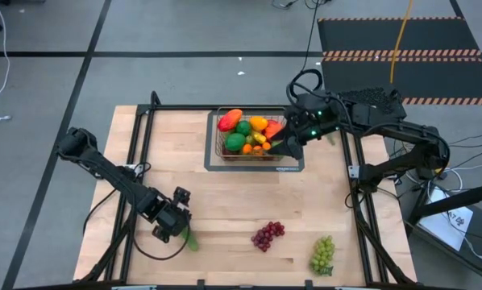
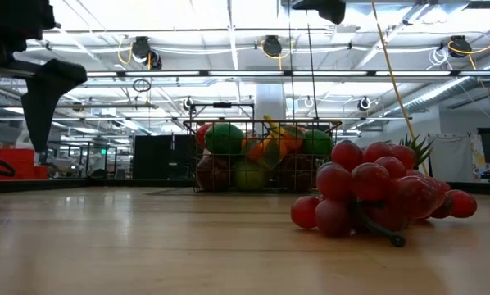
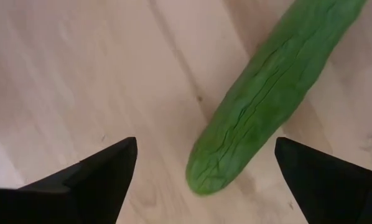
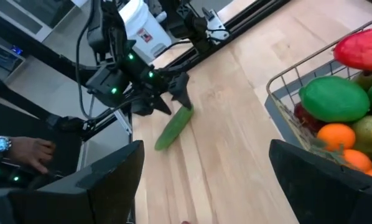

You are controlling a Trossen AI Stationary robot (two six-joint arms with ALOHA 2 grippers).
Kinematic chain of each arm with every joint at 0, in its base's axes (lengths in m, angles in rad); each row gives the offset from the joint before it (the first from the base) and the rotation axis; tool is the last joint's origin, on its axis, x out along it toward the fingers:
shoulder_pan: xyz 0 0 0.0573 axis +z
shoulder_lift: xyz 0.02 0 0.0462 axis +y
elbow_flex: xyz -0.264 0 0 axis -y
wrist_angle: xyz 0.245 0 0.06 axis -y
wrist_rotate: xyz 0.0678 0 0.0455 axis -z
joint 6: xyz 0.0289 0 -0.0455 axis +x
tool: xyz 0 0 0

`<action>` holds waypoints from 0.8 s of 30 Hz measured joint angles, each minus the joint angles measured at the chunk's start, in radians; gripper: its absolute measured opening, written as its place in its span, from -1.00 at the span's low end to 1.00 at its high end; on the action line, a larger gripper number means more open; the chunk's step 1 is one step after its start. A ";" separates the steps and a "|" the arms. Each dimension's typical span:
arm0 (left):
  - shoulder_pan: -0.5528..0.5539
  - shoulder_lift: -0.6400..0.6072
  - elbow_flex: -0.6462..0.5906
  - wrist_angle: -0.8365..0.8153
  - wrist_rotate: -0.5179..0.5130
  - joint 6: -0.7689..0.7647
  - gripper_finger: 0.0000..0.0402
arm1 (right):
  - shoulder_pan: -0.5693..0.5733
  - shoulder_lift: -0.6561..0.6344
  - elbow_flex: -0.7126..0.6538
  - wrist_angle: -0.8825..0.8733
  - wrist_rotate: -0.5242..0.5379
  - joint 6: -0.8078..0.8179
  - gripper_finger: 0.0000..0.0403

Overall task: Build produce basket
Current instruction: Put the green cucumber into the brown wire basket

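Near the table's front left, the left gripper [image 1: 179, 225] is hovering over the cucumber [image 1: 190, 239], jaws spread wide and grasping nothing; it should be straddling the middle before closing. Beside the basket [image 1: 217, 137], already heaped with produce [image 1: 243, 134], the right gripper [image 1: 293, 143] is waiting, jaws released.

Grey floor [image 1: 47, 89], bright ceiling lights [image 2: 229, 24]

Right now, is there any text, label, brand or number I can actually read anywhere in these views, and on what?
None can be read.
White container behind the left arm: a red-and-dark label, too blurred to read.
Dark mat under the basket: a small light mark on its front edge, too small to read.
White sheet right of the table: print too small to read.
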 joint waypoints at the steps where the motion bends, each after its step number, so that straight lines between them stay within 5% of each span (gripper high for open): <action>1: 0.000 0.000 -0.010 0.023 0.007 0.018 0.88 | -0.004 0.000 0.000 0.003 0.000 -0.004 0.68; 8: 0.000 0.000 -0.067 0.172 0.043 0.168 0.82 | -0.031 0.003 0.000 0.034 -0.002 -0.025 0.68; 24: 0.000 0.000 -0.166 0.273 0.084 0.174 0.39 | -0.072 0.002 0.000 0.043 -0.004 -0.032 0.68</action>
